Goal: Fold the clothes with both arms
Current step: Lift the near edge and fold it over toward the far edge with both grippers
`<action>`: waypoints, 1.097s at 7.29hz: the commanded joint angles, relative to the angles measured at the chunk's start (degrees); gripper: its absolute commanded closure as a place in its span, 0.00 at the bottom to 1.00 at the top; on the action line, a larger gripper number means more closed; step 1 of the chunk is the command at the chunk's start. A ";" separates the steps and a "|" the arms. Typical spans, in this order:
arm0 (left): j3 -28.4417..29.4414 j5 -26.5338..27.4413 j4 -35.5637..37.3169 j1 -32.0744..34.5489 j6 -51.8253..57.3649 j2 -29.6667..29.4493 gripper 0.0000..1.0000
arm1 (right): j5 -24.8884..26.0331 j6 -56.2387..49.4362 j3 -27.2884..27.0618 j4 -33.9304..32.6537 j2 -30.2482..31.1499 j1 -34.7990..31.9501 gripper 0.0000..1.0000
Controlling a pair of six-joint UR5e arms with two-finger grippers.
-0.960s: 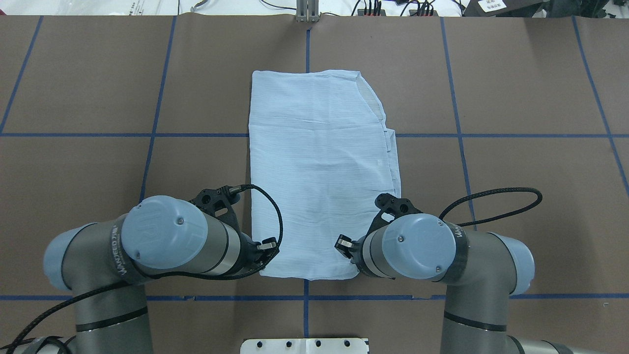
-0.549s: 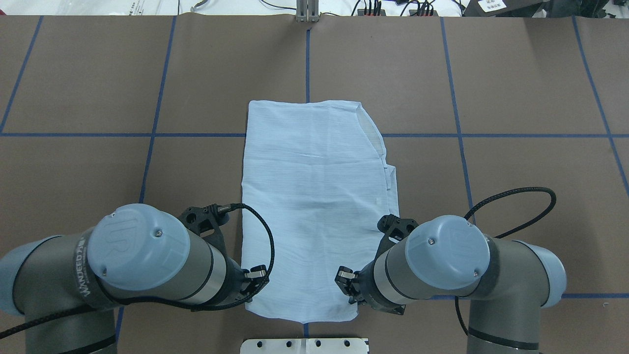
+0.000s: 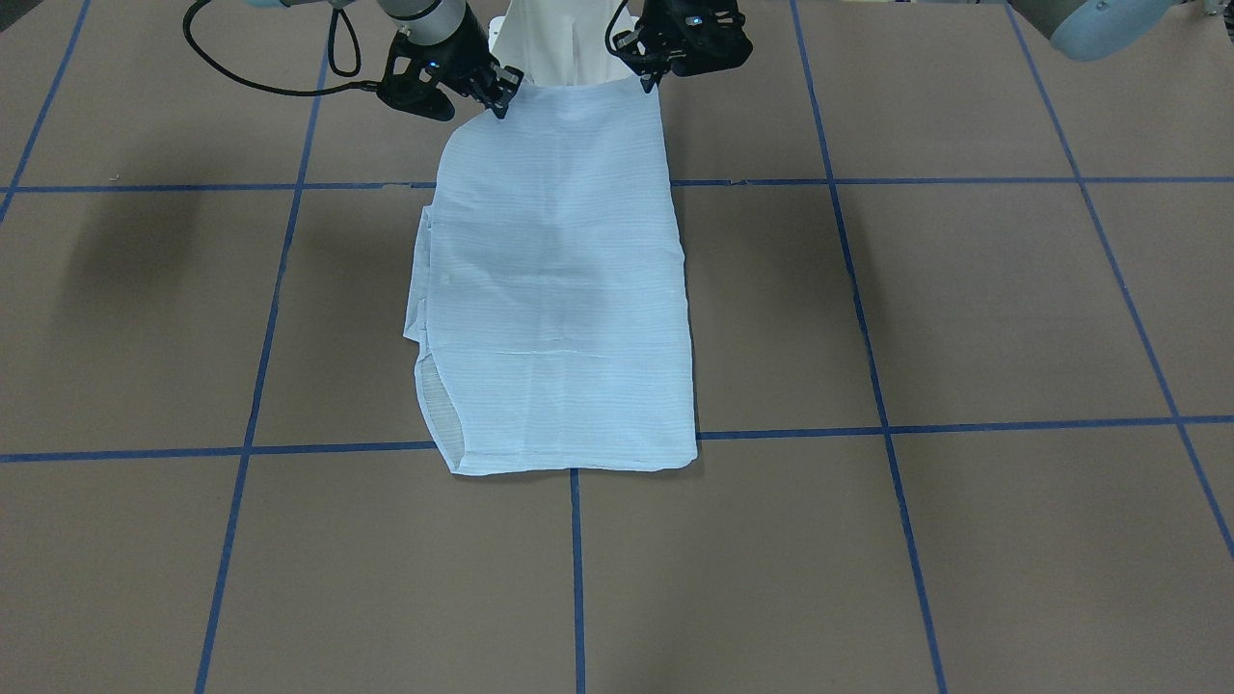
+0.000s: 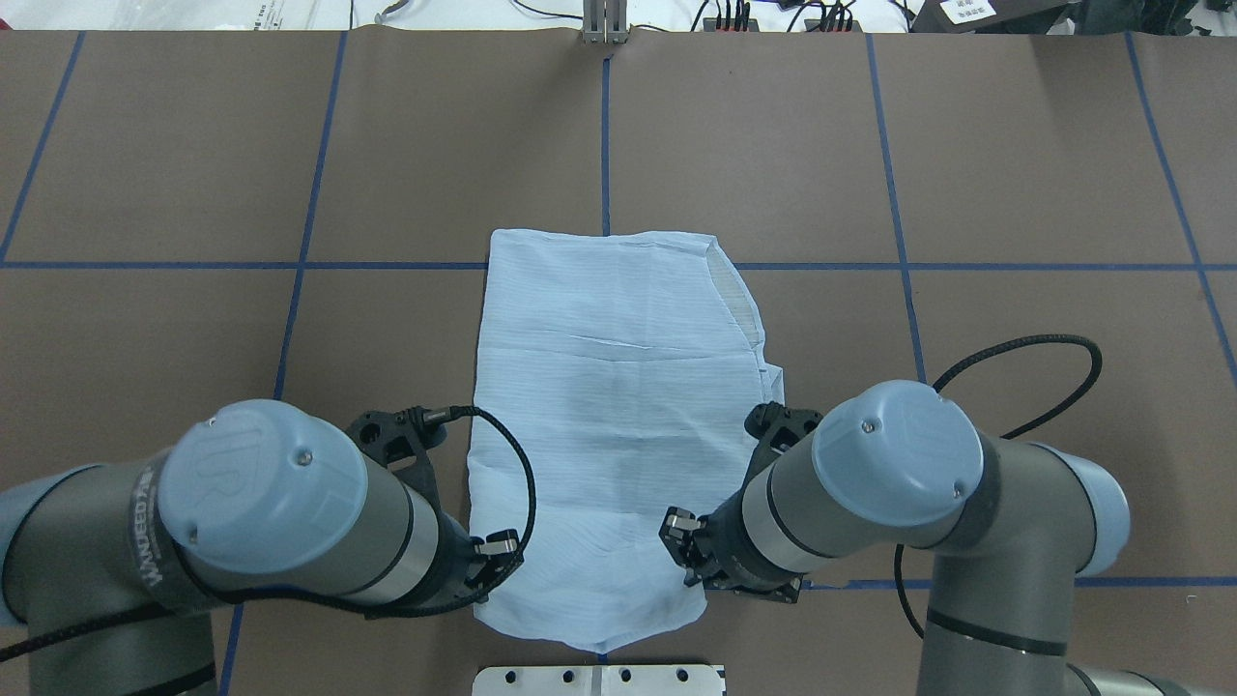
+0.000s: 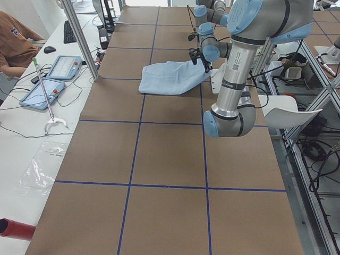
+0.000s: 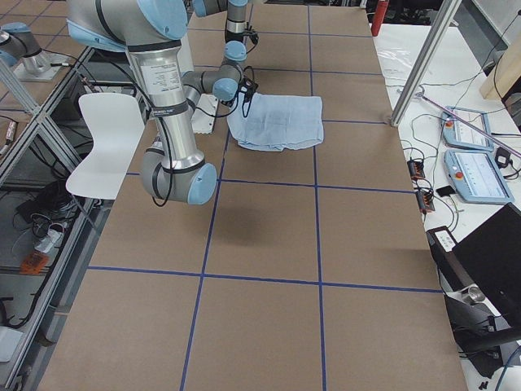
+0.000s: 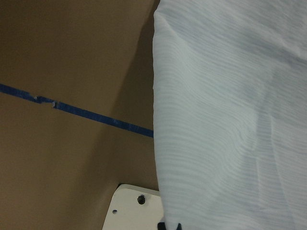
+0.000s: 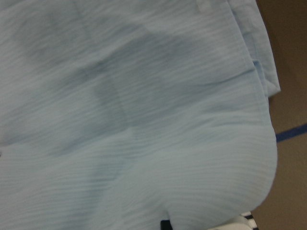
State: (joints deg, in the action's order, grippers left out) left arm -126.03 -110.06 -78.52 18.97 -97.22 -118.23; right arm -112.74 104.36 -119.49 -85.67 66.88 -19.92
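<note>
The light blue striped shirt lies folded into a long panel on the brown table, also in the front view. Its end nearest the robot is lifted off the table. My left gripper is shut on the near left corner; it shows at the top of the front view. My right gripper is shut on the near right corner, also in the front view. The right wrist view is mostly filled with shirt cloth, the left one about half. Collar, buttons and label are hidden.
The white pedestal plate sits just below the lifted shirt edge. Blue tape lines grid the table. Cables and plugs lie beyond the far edge. Tablets and a person are at the operators' side.
Both arms have pulled back toward the robot with the shirt's near corners. The shirt has slid toward the robot and its near edge now hangs raised over the table's front.
</note>
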 commanded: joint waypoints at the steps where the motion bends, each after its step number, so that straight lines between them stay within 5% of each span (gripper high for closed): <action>1: 4.45 -0.50 -4.33 8.67 4.14 -1.90 1.00 | 5.40 -6.33 5.47 0.06 -4.72 -4.32 1.00; 5: 23.68 -1.38 -22.41 16.36 7.66 -4.90 1.00 | 6.74 -13.91 14.98 0.15 -9.66 -11.97 1.00; 8: 27.33 -1.29 -25.72 18.91 10.99 -4.99 1.00 | 6.66 -17.61 23.13 0.50 -15.00 -15.75 1.00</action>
State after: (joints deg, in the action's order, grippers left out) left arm -99.69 -111.39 -103.45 36.97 -87.63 -123.19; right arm -106.02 87.72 -100.39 -85.37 54.62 -34.17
